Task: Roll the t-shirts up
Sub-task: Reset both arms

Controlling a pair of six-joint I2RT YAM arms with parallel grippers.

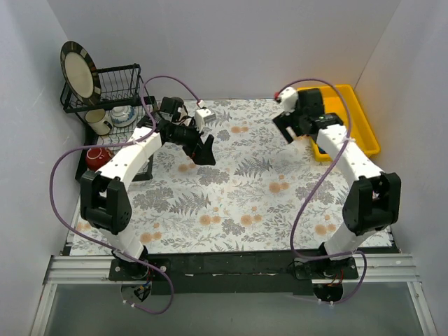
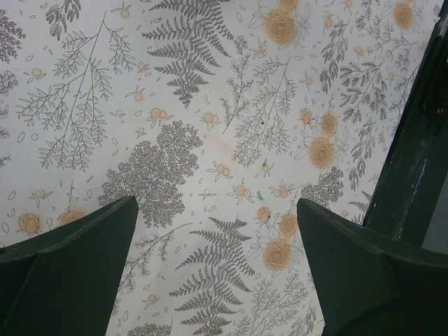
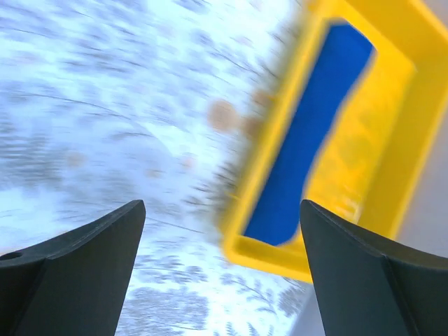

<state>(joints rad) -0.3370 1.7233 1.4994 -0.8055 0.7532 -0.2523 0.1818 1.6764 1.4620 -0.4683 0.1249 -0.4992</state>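
Plain white walls [image 1: 231,42] around a fern-and-orange-flower tablecloth [image 1: 238,203], aluminium rail [image 1: 70,269] along its near edge, soft even light.

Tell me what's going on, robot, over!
Left gripper open, empty, over the floral table. Right gripper open, empty, by the yellow bin. Blue t-shirt in the bin, untouched. Nothing in the way.
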